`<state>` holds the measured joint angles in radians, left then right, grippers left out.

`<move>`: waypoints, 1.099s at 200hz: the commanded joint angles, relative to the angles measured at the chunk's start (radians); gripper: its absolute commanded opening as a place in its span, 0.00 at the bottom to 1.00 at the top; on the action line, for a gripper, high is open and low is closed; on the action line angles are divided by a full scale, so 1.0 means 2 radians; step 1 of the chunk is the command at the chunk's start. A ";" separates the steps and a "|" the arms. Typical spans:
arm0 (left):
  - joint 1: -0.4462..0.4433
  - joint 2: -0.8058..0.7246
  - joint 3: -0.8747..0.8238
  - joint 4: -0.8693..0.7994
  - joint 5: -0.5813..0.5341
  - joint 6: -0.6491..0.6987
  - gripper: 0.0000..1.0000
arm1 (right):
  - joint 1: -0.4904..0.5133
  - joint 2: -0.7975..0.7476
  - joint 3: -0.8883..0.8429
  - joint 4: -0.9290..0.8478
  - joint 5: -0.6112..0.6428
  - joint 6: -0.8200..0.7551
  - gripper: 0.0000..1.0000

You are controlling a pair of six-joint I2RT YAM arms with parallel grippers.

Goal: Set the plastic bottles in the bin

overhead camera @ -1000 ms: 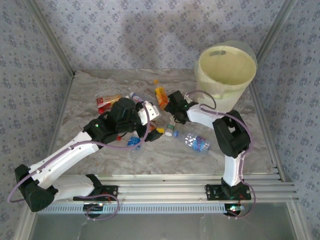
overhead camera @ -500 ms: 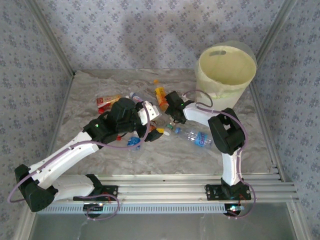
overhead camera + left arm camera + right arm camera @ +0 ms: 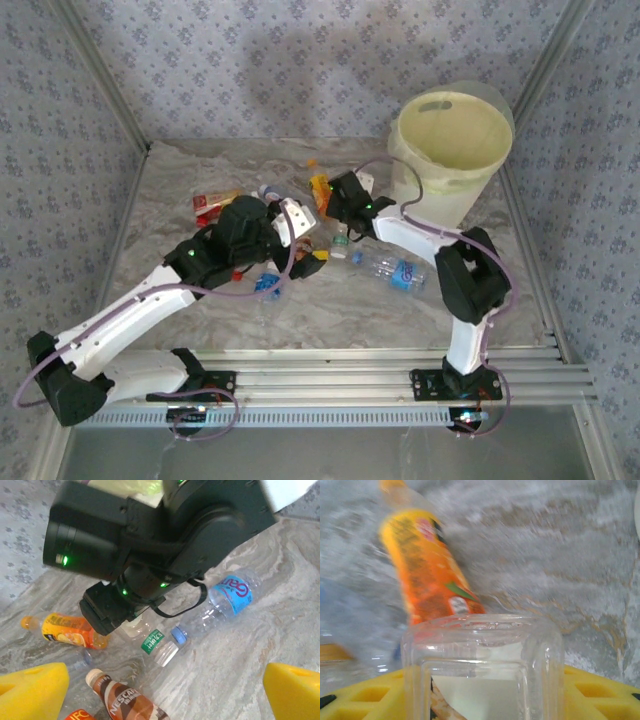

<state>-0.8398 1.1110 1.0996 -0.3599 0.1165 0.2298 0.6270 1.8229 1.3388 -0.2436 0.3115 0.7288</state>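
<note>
Yellow pads [image 3: 365, 692] of the right gripper [image 3: 482, 682] are pressing on both sides of a clear bottle [image 3: 482, 645], so it is gripping that bottle toward the far edge of the table [image 3: 350, 320], a little right of the middle. Just beyond the held bottle an orange bottle [image 3: 427, 575] is lying on the marbled surface, its cap pointing to the far edge. The bin [image 3: 430, 180] is standing in the far right corner with its pale yellow-green liner folded over the rim, and the right gripper is hovering near its left side. The left gripper [image 3: 162, 690] is hanging wide open near the middle of the table, its two yellow fingertips far apart, facing the right gripper's black body. Under that view the held green-label bottle [image 3: 159, 645] is hanging from the right gripper, and a blue-label bottle [image 3: 230, 592] is lying just beside it, its blue cap almost touching the green-label one. A brown bottle [image 3: 122, 702] is lying near the left gripper's left fingertip. Toward the far left of the table a red bottle [image 3: 212, 203] is lying on its side, well apart from the bin. I cannot tell whether the held bottle is touching the table.
</note>
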 commanded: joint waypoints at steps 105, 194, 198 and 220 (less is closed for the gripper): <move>-0.001 -0.075 -0.075 0.183 0.009 -0.180 1.00 | 0.010 -0.225 0.021 -0.013 -0.003 -0.222 0.58; 0.037 -0.046 -0.059 0.191 0.128 -0.208 1.00 | -0.091 -0.245 0.126 -0.039 -0.052 -0.293 0.57; 0.038 -0.044 -0.057 0.190 0.131 -0.208 1.00 | -0.096 -0.244 0.130 -0.039 -0.054 -0.295 0.57; 0.042 -0.036 -0.053 0.186 0.144 -0.204 1.00 | -0.130 -0.232 0.158 -0.035 -0.064 -0.298 0.57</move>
<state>-0.7658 1.0256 0.9478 -0.0010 0.3279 -0.1703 0.4198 1.3453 1.5780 -0.3191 0.2283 0.1730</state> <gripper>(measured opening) 0.995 0.571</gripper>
